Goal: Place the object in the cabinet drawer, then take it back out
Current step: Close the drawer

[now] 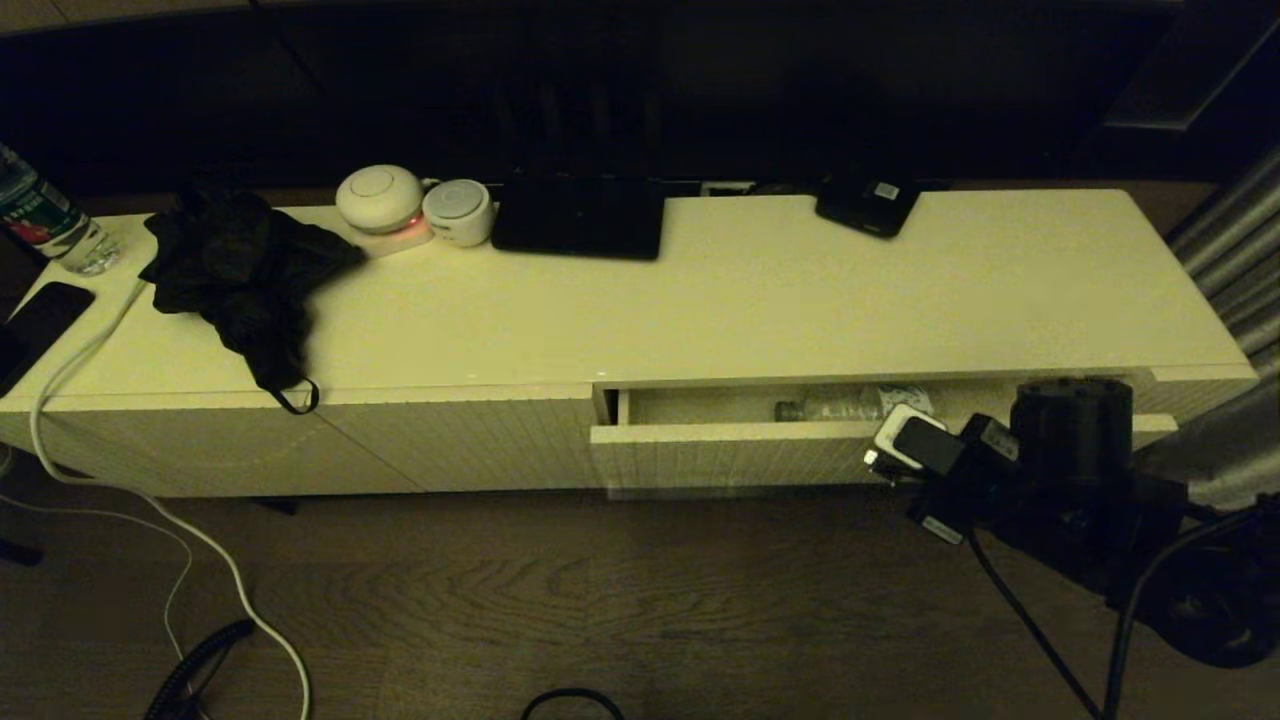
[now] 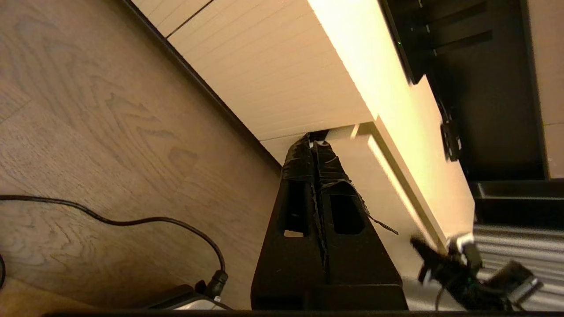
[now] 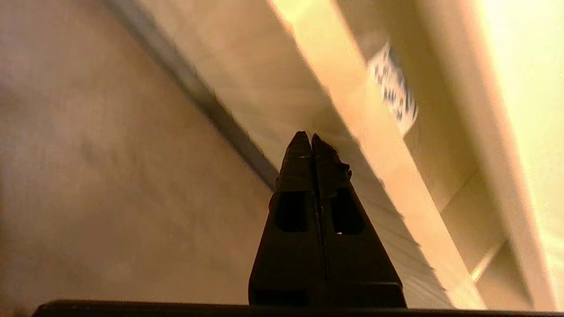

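Note:
The cabinet drawer [image 1: 730, 452] stands a little way open on the right half of the low white cabinet. Inside it the clear water bottle [image 1: 840, 405] lies on its side, cap towards the left; its pale label [image 3: 394, 92] also shows over the drawer's front edge [image 3: 352, 110] in the right wrist view. My right gripper [image 3: 310, 136] is shut and empty, its tips low in front of the ribbed drawer front; whether they touch it I cannot tell. The right arm [image 1: 1010, 455] sits at the drawer's right end. My left gripper [image 2: 313, 143] is shut, parked low near the cabinet front.
On the cabinet top [image 1: 760, 300] lie a black cloth [image 1: 235, 265], two round white devices [image 1: 380, 197], a black tablet [image 1: 580, 218] and a black box [image 1: 865, 205]. A red-green labelled bottle [image 1: 45, 220] stands far left. A white cable [image 1: 120, 480] trails over the floor.

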You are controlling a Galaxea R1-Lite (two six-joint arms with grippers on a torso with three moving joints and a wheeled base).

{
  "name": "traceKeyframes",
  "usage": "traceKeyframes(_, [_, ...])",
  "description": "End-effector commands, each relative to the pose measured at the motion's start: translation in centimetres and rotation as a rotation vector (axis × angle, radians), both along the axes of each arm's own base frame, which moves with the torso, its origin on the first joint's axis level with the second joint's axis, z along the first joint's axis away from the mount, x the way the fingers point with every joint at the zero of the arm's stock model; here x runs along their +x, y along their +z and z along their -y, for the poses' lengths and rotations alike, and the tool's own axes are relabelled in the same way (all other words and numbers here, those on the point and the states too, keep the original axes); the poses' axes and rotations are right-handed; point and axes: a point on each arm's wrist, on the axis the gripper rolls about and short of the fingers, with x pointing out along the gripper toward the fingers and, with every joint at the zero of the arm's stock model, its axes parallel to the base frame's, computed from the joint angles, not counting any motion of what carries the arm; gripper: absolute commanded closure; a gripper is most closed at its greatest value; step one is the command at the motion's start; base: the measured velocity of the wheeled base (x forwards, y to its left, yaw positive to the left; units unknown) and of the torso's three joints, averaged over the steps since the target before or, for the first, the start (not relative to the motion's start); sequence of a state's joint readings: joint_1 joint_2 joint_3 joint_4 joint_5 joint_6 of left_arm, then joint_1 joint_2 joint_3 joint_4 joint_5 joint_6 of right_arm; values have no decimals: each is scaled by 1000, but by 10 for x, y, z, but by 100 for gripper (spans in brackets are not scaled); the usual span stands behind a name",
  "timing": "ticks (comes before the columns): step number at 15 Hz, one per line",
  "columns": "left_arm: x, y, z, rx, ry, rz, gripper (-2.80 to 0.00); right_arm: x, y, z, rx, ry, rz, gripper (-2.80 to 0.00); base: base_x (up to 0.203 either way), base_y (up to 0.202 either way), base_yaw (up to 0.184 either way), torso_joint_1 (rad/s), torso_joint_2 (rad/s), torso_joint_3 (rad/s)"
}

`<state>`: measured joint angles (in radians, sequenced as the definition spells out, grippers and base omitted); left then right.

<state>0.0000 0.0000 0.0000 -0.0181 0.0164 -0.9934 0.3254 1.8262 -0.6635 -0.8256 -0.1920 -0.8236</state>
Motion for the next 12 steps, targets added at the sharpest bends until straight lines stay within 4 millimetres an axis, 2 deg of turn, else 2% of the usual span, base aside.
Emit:
traceKeyframes(1, [0, 0, 0, -5, 0, 2, 0, 9, -3, -4, -5, -9, 3, 0, 0, 0, 0, 0, 0, 0])
traceKeyframes(7, [0, 0, 0, -5, 0, 2, 0, 24, 12, -7, 26, -77, 73, 0, 0, 0, 0, 0, 0, 0])
traceKeyframes(12, [0, 0, 0, -5, 0, 2, 0, 34, 13, -12, 49, -126, 90, 0, 0, 0, 0, 0, 0, 0])
